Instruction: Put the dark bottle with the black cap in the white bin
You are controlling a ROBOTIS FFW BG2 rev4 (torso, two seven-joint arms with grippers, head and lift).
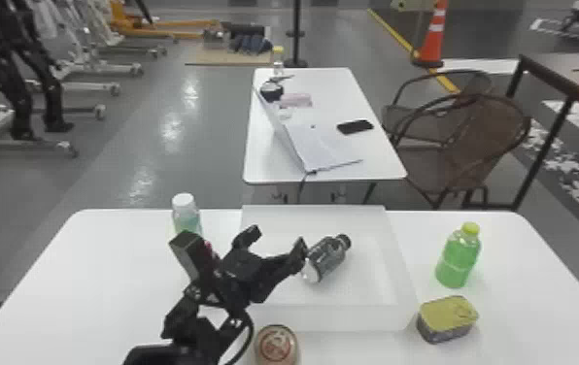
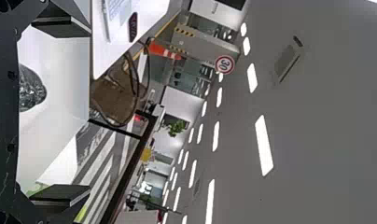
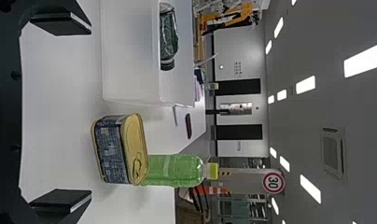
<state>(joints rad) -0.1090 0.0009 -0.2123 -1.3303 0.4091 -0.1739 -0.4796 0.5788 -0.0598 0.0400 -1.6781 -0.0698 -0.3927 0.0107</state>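
So the dark bottle [image 1: 327,256] is lying on its side in the white bin [image 1: 402,296], black cap [image 1: 344,241] and all, and the left gripper [image 1: 274,241] is right near it, fingers spread wide, pinching nothing. Right gripper's [image 3: 60,114] got its fingers well apart too, nothing between them, and the yellow-topped tin [image 1: 447,318] sits just beside the bin.

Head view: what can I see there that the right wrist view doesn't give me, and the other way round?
Head view: the left gripper, a white-capped bottle at the table's far left and a round brown-topped container near the bottom edge.

Right wrist view: the right gripper, ceiling lights and a round red-rimmed sign.

Both: the dark bottle lying in the white bin, a green bottle and a gold-lidded tin.
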